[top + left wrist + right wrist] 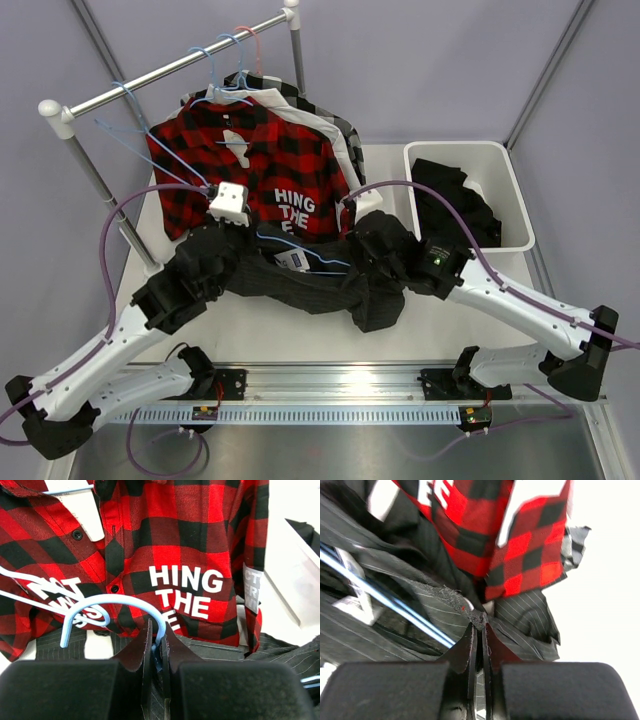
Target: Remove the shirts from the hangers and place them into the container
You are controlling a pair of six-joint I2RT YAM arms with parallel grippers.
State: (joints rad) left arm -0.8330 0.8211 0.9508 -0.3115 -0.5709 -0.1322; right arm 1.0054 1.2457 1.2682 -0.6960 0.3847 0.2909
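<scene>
Left jaws: we see them pinching a blue hanger (115, 600) by its hook.
Right jaws: pressed together on a fold of the pinstriped shirt (520, 614).
Pinstriped shirt: heaped mid-bench (280, 335), hanger apparently inside.
Plaid shirt (270, 165): hangs from the far-left rail (170, 75).
Tub (517, 200): far right, black shirt (455, 200) inside.
</scene>
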